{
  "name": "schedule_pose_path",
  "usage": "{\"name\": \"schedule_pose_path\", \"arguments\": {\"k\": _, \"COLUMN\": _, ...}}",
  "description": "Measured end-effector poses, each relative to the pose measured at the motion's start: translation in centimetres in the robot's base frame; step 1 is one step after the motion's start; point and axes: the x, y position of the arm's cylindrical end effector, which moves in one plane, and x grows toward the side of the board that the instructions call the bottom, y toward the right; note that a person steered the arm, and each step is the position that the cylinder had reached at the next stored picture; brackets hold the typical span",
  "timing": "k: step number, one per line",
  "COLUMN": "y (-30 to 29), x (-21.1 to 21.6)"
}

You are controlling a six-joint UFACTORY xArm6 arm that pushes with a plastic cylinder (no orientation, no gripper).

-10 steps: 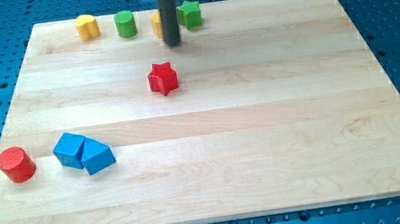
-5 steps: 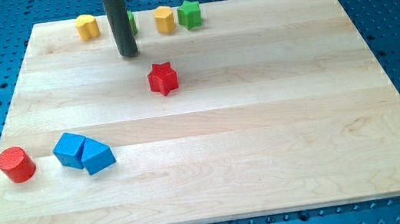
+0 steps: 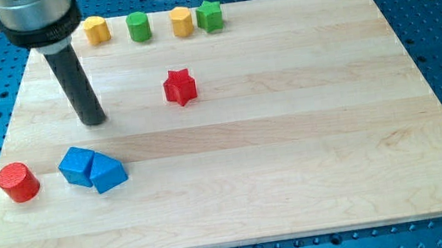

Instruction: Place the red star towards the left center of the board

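The red star (image 3: 180,87) lies on the wooden board (image 3: 290,132), a little left of centre in its upper half. My tip (image 3: 95,121) rests on the board well to the star's left and slightly lower, apart from it. The dark rod rises from the tip toward the view's top left. The tip stands above the two blue blocks.
Two blue blocks (image 3: 91,168) touch each other at the lower left, with a red cylinder (image 3: 17,182) further left. Along the top edge stand a yellow block (image 3: 96,29), a green cylinder (image 3: 138,26), a yellow hexagonal block (image 3: 182,21) and a green star (image 3: 209,15).
My tip has moved from above the red star, near the top row, leftward and down to the star's left. No block has moved.
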Motion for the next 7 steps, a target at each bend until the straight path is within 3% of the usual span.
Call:
{"name": "schedule_pose_path", "arguments": {"k": 1, "y": 7.4, "x": 2.4}}
{"name": "schedule_pose_path", "arguments": {"k": 2, "y": 16.6, "x": -0.8}}
{"name": "schedule_pose_path", "arguments": {"k": 3, "y": 17.9, "x": -4.2}}
{"name": "schedule_pose_path", "arguments": {"k": 5, "y": -1.7, "x": -1.1}}
{"name": "schedule_pose_path", "arguments": {"k": 6, "y": -1.7, "x": -1.1}}
{"name": "schedule_pose_path", "arguments": {"k": 7, "y": 3.2, "x": -2.0}}
